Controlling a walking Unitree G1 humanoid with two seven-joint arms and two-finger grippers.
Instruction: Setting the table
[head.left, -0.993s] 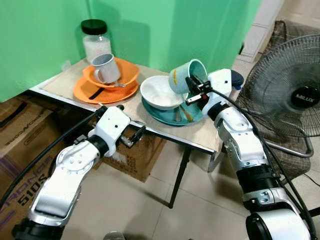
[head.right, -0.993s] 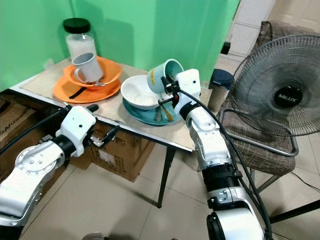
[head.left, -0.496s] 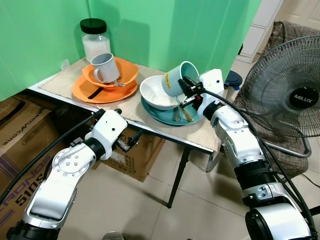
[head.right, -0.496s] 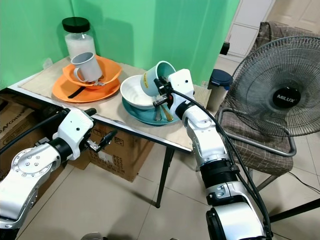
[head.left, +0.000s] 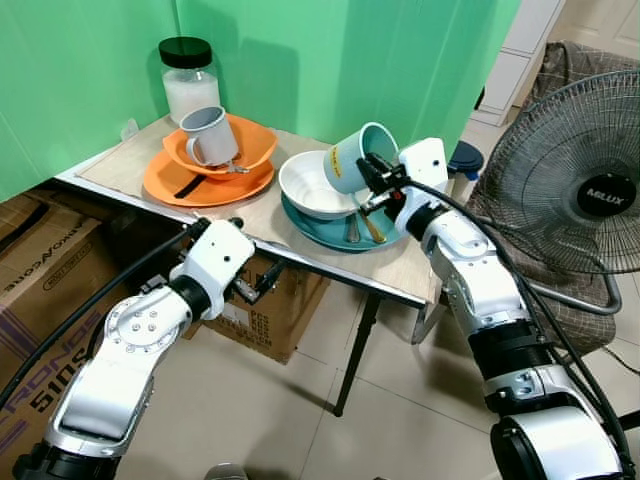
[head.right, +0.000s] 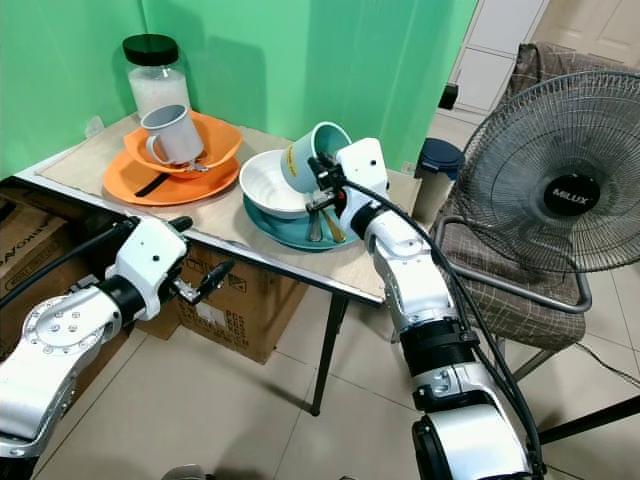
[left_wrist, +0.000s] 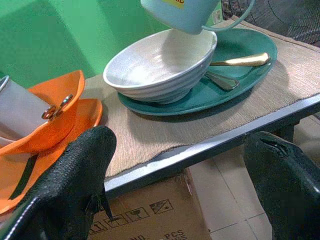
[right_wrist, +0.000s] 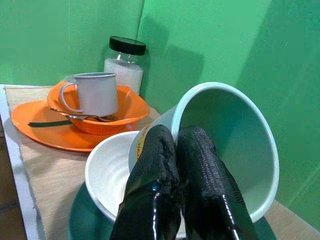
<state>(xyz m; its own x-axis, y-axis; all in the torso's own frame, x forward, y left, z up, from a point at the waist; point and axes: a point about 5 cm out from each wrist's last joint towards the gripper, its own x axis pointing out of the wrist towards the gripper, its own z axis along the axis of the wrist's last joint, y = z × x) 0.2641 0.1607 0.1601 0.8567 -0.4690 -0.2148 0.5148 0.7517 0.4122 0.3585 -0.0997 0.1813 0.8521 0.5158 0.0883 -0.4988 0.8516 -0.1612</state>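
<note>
Table (head.left: 300, 262): small, matted top, standing against a green backdrop (head.left: 300, 50).

Right gripper (head.left: 368, 172): reaching over the teal plate, its two black fingers (right_wrist: 200, 175) clenching the rim of the pale teal mug (head.left: 352, 158), one finger inside and one outside. The mug is being held tilted, mouth facing the robot, its base hanging just above the white bowl (head.left: 318, 186). The right wrist view is showing the rim pinch close up and the mug's hollow inside; the head views are showing the yellow mark on its outer wall.

White bowl: sitting on the teal plate (head.left: 385, 238). A gold spoon (left_wrist: 240, 61) and a second utensil are lying on the plate beside the bowl, clearest in the left wrist view.

Orange plate (head.left: 165, 185): sitting at the table's left end, carrying an orange bowl (head.left: 255, 145) with a grey metal mug (head.left: 208, 135) resting tilted in it. A dark utensil is lying on the orange plate.

Glass jar (head.left: 192, 85): black lid, white contents, standing behind the orange set.

Left gripper (head.left: 262, 283): hovering just in front of the table's front edge, above the top, fingers (left_wrist: 75, 170) spread wide and grasping nothing, as the left wrist view is showing.

Cardboard boxes (head.left: 40, 300): standing under the table. Floor fan (head.left: 590, 190): standing to the right.
</note>
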